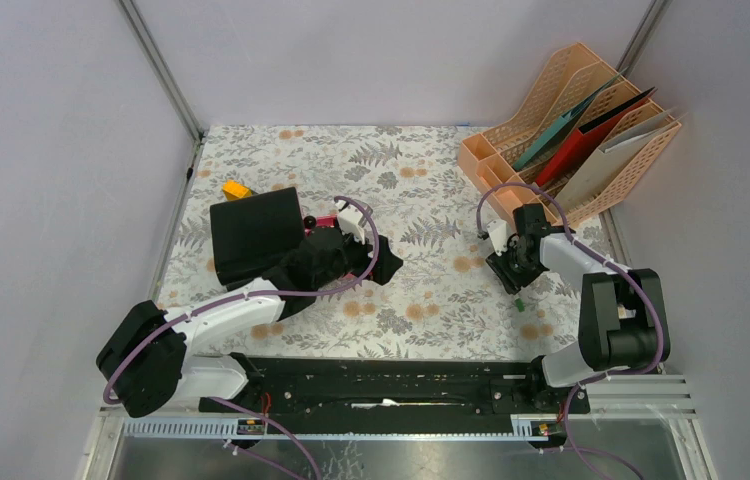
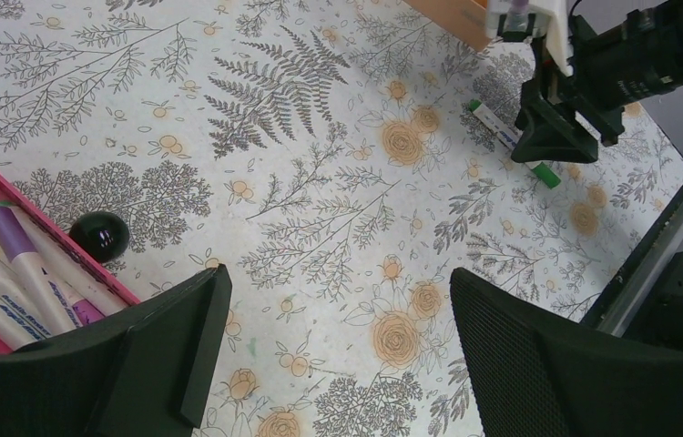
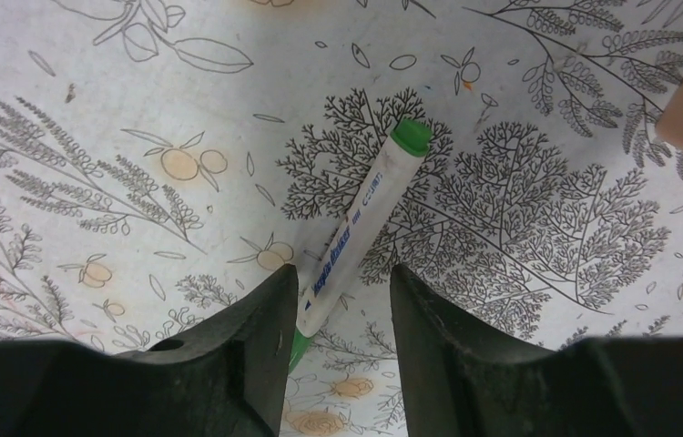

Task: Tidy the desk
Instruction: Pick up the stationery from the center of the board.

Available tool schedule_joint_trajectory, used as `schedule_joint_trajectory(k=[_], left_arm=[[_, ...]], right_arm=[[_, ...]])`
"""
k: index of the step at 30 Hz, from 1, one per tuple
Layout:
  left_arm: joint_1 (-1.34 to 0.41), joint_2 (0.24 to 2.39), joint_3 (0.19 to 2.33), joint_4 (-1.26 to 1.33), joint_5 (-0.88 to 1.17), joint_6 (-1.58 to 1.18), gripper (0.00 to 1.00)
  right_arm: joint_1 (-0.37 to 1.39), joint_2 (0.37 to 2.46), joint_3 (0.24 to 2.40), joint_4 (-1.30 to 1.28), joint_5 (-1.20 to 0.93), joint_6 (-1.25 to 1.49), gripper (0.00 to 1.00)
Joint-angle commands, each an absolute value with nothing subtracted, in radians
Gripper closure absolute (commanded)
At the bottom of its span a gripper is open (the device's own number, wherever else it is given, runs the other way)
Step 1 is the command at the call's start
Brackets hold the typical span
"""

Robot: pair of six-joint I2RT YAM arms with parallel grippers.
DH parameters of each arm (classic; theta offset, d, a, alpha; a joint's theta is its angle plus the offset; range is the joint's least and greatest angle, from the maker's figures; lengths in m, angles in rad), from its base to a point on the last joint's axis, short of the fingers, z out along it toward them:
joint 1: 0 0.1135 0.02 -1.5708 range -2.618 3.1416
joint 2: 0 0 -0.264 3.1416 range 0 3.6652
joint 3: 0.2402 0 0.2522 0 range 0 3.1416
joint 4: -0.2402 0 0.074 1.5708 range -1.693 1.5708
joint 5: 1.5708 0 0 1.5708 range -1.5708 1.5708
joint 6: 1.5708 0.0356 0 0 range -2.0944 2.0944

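Observation:
The desk (image 1: 421, 200) is covered in pale cloth printed with ferns and orange flowers. A white marker with green ends (image 3: 361, 218) lies flat on it at the right (image 1: 518, 303). My right gripper (image 3: 342, 270) straddles the marker's near end. Its left finger touches the barrel and a gap remains at the right finger, so it is open. The same marker (image 2: 497, 127) and right gripper (image 2: 552, 137) show in the left wrist view. My left gripper (image 2: 338, 282) hangs wide open over bare cloth mid-desk (image 1: 376, 262), holding nothing.
A pink case (image 2: 37, 218) with several markers (image 2: 10, 264) lies left of the left gripper, a small black ball (image 2: 99, 235) beside it. A black pouch (image 1: 254, 232) and a yellow item (image 1: 236, 189) sit at the left. An orange file organizer (image 1: 571, 130) stands at the back right.

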State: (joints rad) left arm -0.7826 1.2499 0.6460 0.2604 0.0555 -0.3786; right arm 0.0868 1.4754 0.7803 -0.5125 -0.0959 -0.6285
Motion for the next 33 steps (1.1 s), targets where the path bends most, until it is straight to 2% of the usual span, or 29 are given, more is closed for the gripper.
schedule_joint_trajectory(k=[1,11,18,24,33], left_arm=[[-0.781,1.229,0.641,0.334,0.083,-0.390,0.05],[-0.780,1.218,0.616,0.357,0.084,-0.413,0.05],[-0.781,1.211,0.587,0.415,0.116,-0.451,0.05],[-0.780,1.244,0.561,0.530,0.206,-0.526,0.04],[-0.782,1.301,0.537,0.689,0.317,-0.616,0.02]], right_arm=[[0.084,1.516,0.823,-0.492,-0.065,-0.591,0.52],[0.084,1.571,0.827,-0.490,-0.063,-0.563,0.67],[0.084,1.598,0.831,-0.492,-0.042,-0.553,0.82],[0.083,1.572,0.841,-0.501,-0.071,-0.548,1.00],[0.083,1.410,0.846,-0.516,-0.269,-0.545,1.00]])
